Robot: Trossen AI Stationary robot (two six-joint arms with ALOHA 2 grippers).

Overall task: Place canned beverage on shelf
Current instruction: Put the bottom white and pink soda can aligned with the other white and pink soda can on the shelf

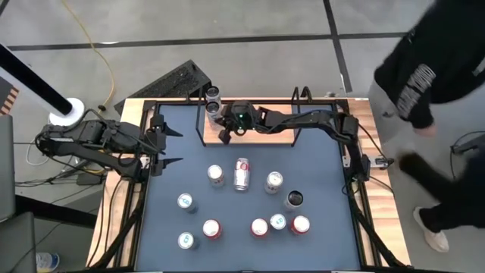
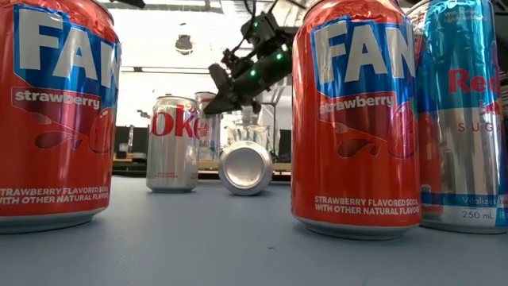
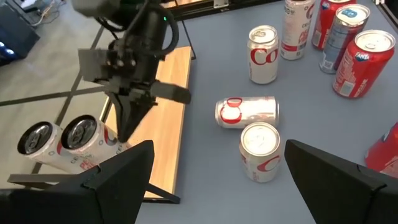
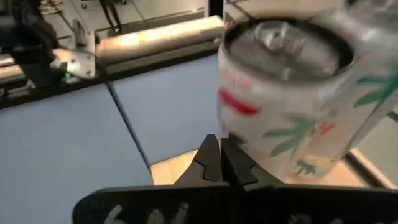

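The shelf (image 3: 166,118) is a light-wood board with black rod uprights (image 1: 202,125) at the table's far edge. Two white cans (image 3: 81,134) (image 3: 34,140) stand side by side on its left end, also seen from above (image 1: 214,102). My right gripper (image 3: 127,130) is shut and slants down over the board, its tips right beside the nearer can (image 4: 286,93). My left gripper (image 1: 173,149) is open with nothing in it, raised over the table's left edge. Several more cans stand on the blue table. One Coke can (image 1: 242,174) lies on its side. My right gripper's shut fingertips (image 4: 219,155) stand against or just short of the side wall of the nearer white can (image 4: 249,124), low down by the board. I cannot tell whether they touch. The can stands upright on the shelf.
Upright cans are scattered over the table's middle and near half, among them red Fanta cans (image 2: 357,119) (image 2: 55,119), a Coke can (image 2: 172,143) and a dark can (image 1: 294,199). The shelf's right part (image 1: 288,133) lies under my right arm. A person (image 1: 432,68) stands beyond the table's right edge.
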